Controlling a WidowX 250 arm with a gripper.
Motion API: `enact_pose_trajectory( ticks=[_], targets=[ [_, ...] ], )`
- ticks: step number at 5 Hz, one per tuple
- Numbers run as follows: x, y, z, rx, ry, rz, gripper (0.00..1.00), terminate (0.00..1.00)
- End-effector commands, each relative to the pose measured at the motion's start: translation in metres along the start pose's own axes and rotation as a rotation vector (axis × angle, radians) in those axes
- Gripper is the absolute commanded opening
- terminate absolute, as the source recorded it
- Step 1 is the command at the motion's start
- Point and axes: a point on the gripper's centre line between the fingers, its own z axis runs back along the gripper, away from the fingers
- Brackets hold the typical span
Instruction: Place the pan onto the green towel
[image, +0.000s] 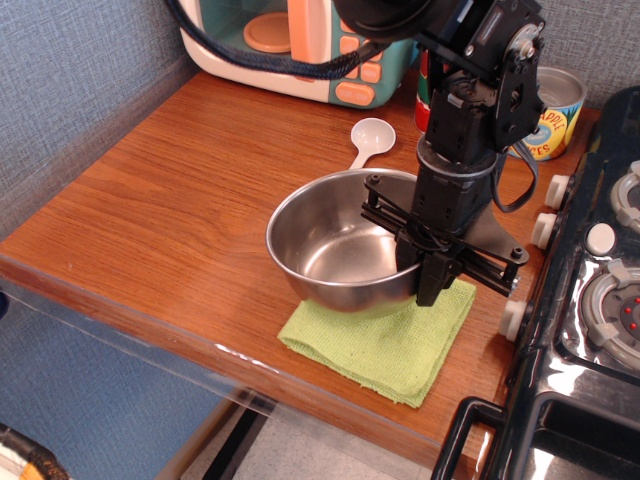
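Observation:
The pan (335, 245) is a shiny round steel bowl. It is over the back left part of the green towel (385, 340), a yellow-green woven cloth near the table's front edge. I cannot tell whether the pan rests on the towel or hangs just above it. My gripper (425, 270) is shut on the pan's right rim, its black fingers pointing down over the rim. The arm hides the towel's far edge.
A white and blue spoon (368, 137) lies behind the pan. A toy microwave (300, 45) stands at the back. A pineapple can (545, 110) stands at the back right, a tomato sauce can mostly hidden by the arm. A black stove (590, 300) borders the right side.

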Motion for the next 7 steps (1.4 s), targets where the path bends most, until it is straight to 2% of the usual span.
enact_pose_trajectory(
  ticks=[1, 2, 3, 4, 5, 6, 7],
  targets=[
    [-0.008, -0.009, 0.006, -0.008, -0.036, -0.039, 0.00, 0.00],
    [-0.011, -0.011, 0.003, 0.004, -0.029, -0.043, 1.00, 0.00],
    [-0.010, -0.007, 0.004, 0.021, -0.034, -0.027, 1.00, 0.00],
    [-0.010, 0.001, 0.017, 0.012, -0.074, -0.010, 1.00, 0.00],
    [-0.018, 0.019, 0.046, -0.037, -0.135, 0.099, 1.00, 0.00],
    [-0.026, 0.045, 0.064, -0.041, -0.163, 0.229, 1.00, 0.00],
    [-0.022, 0.053, 0.058, -0.018, -0.113, 0.260, 1.00, 0.00]
  ],
)
